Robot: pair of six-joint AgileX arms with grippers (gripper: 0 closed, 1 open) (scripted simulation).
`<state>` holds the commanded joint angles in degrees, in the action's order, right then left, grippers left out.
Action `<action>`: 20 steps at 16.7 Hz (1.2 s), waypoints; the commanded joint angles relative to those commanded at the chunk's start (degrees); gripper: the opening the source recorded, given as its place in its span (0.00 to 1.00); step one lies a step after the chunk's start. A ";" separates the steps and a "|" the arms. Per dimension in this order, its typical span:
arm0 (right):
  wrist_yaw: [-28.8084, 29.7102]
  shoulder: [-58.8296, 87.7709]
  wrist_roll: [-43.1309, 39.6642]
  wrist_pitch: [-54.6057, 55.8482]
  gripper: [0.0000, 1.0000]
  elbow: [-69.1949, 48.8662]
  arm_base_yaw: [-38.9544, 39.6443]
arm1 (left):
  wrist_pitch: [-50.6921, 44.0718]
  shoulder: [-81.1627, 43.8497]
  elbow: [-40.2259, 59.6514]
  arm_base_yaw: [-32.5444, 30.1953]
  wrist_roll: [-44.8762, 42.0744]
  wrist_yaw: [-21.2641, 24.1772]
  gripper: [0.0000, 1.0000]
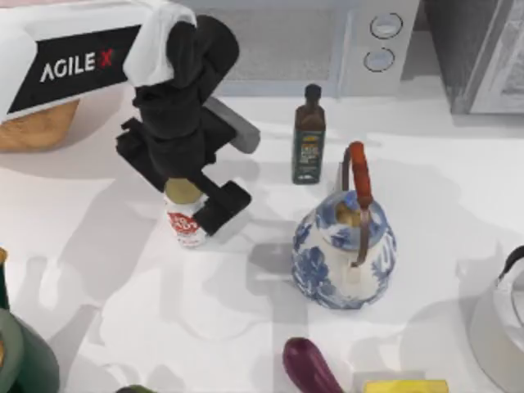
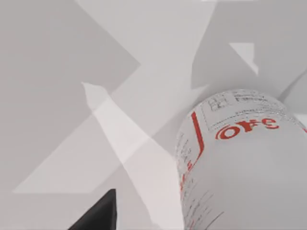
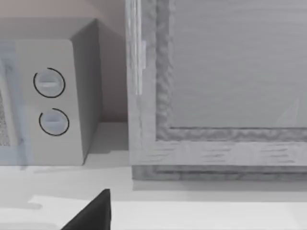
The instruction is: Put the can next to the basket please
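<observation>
- The can (image 1: 187, 223) stands upright on the tabletop (image 1: 246, 311), left of centre, well apart from the basket (image 1: 33, 123) at the far left.
- The left gripper (image 1: 195, 209) sits over its gold top, with the fingers still open, not yet pinching its upper body.
- A thin, light can probably dents easily and feels slick; hold it mid-body with gentle pressure.
- For the right gripper (image 3: 91, 211), parked facing the microwave (image 3: 53, 100), I cannot tell the finger state.

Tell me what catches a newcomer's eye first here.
The left arm's black gripper sits over the can, left of the table's centre. To the right stands a blue-and-white teapot with a red-topped handle, and behind it a dark bottle. The basket lies at the far left.
</observation>
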<state>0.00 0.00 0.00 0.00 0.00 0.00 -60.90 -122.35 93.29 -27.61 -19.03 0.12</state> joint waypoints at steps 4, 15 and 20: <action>0.00 0.00 0.00 0.00 1.00 0.00 0.00 | 0.00 0.00 0.00 0.00 0.00 0.00 0.55; 0.00 0.00 0.00 0.00 1.00 0.00 0.00 | 0.00 0.00 0.00 0.00 0.00 0.00 0.00; 0.00 0.00 0.00 0.00 1.00 0.00 0.00 | -0.01 0.13 -0.02 0.04 -0.04 0.03 0.00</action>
<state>0.00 0.00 0.00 0.00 0.00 0.00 -60.91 -122.22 93.28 -27.57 -19.07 0.15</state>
